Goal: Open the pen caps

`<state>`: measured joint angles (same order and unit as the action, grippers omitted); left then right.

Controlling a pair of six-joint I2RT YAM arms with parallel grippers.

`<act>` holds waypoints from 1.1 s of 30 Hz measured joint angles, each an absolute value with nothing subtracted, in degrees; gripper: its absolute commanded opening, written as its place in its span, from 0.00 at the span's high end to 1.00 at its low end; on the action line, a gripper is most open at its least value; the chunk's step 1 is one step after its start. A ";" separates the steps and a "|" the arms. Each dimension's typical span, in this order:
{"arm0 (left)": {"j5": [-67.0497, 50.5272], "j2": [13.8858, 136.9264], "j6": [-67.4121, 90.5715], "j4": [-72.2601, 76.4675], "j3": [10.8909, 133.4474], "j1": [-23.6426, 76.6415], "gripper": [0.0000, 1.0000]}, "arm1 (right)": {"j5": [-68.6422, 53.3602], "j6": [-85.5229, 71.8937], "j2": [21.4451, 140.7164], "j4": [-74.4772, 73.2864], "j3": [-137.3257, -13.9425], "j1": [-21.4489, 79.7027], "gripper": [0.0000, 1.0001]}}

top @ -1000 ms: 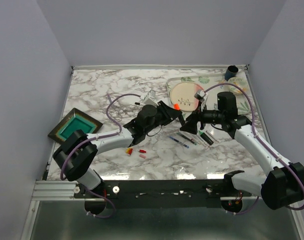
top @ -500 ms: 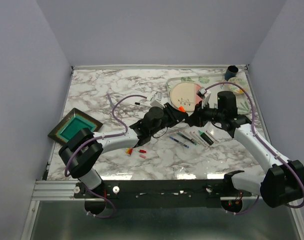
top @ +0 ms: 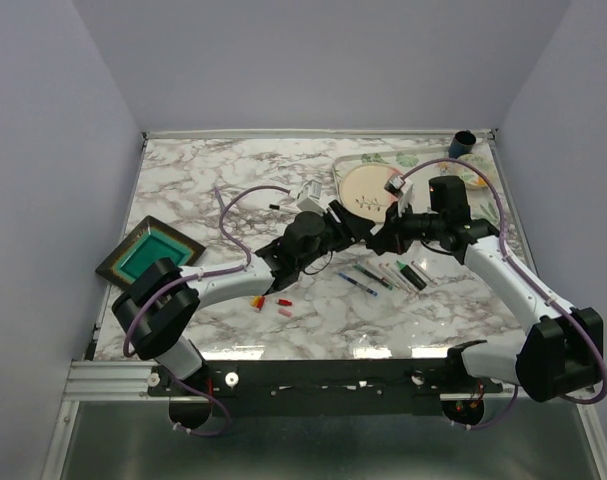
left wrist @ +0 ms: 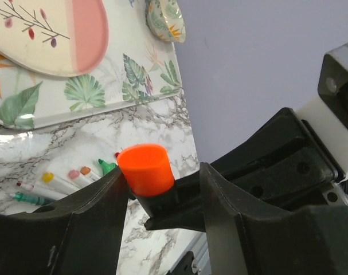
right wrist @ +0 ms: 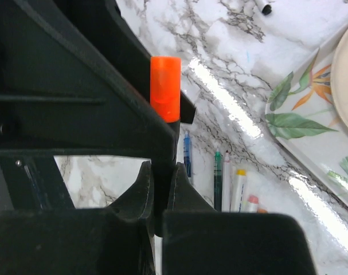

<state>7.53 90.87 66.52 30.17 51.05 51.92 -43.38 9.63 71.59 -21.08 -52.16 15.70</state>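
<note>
From above: shows the left gripper (top: 355, 228) and right gripper (top: 385, 238) tip to tip above the grey-veined marble table (top: 203, 190), near a row of slim pens (top: 383, 275) lying flat.

Left wrist: shows the short orange plastic cap (left wrist: 145, 169) between parted jaws, close beside one finger, clear of the other.

Right wrist: shows jaws clamped narrow on the thick black highlighter body (right wrist: 163, 172), with the cap seated on its top end.
</note>
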 measured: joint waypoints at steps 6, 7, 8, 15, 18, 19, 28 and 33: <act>9.15 89.84 64.18 28.34 51.05 51.33 0.46 | -46.98 12.62 72.40 -24.12 -52.62 15.70 1.00; 9.45 89.82 63.88 28.01 51.05 51.22 0.48 | -47.20 12.75 72.44 -24.27 -52.62 15.70 0.99; 9.58 89.82 63.61 27.73 51.05 51.16 0.51 | -47.37 12.97 72.49 -24.51 -52.62 15.70 0.99; 9.91 89.78 63.00 27.29 51.05 51.07 0.83 | -47.62 13.13 72.69 -25.36 -52.66 15.70 0.99; 10.13 89.52 63.99 27.77 51.05 51.07 1.00 | -47.66 13.19 72.84 -25.21 -52.69 15.70 0.99; 10.17 89.23 64.40 27.73 51.05 51.03 1.00 | -47.68 13.28 72.86 -25.04 -52.75 15.70 0.99; 3.64 83.15 70.39 29.67 45.19 45.56 1.00 | -49.82 15.09 73.67 -22.17 -54.48 17.82 0.99; 4.56 76.99 71.66 30.15 40.25 33.12 1.00 | -50.09 16.23 73.36 -25.43 -55.00 16.80 0.99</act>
<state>4.56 76.99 71.66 30.15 40.25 33.12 -50.09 16.23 73.36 -25.43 -55.00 16.80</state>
